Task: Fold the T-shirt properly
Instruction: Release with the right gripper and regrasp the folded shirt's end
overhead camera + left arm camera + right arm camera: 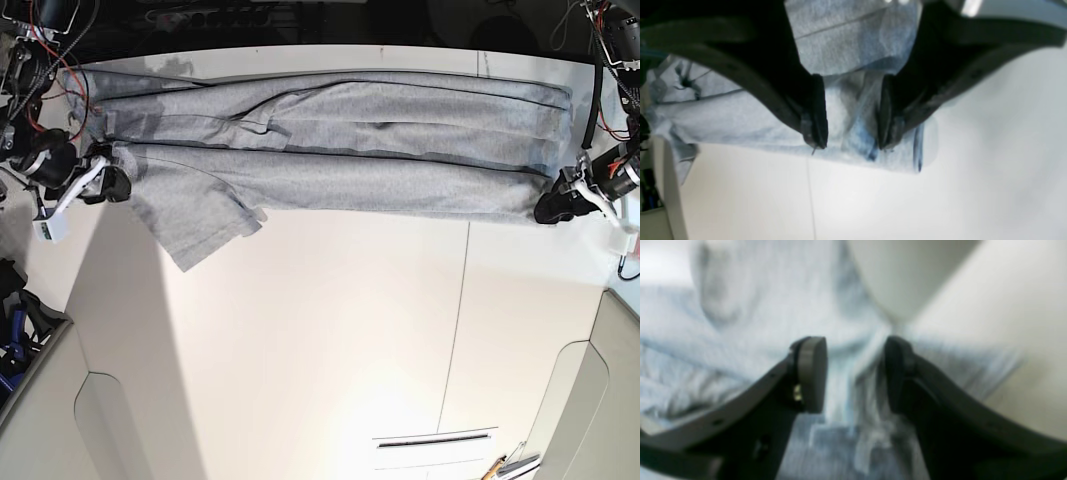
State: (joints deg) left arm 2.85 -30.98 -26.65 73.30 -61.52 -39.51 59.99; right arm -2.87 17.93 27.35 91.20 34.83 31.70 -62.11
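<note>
In the left wrist view, the left gripper (851, 140) hung low over the near edge of the T-shirt (740, 123), its jaws standing apart with a fold of grey cloth lying between them but no pad pressing on it; the white table (907, 206) showed bare just past the hem. In the right wrist view, blurred, the right gripper (855, 373) likewise had its jaws apart, a bunched ridge of the T-shirt (740, 323) running up between them without being pinched, as far as could be told. In the base view, the T-shirt (340, 140) lay stretched in a long band across the far part of the table (320, 330), already folded lengthwise, one sleeve sticking out toward the near side by the right gripper (100, 183), while the left gripper (560, 205) sat at the opposite end. The step in hand looked like letting go after a lengthwise fold; the next move would likely call for lifting both grippers clear without dragging cloth, then tucking the stray sleeve in
</note>
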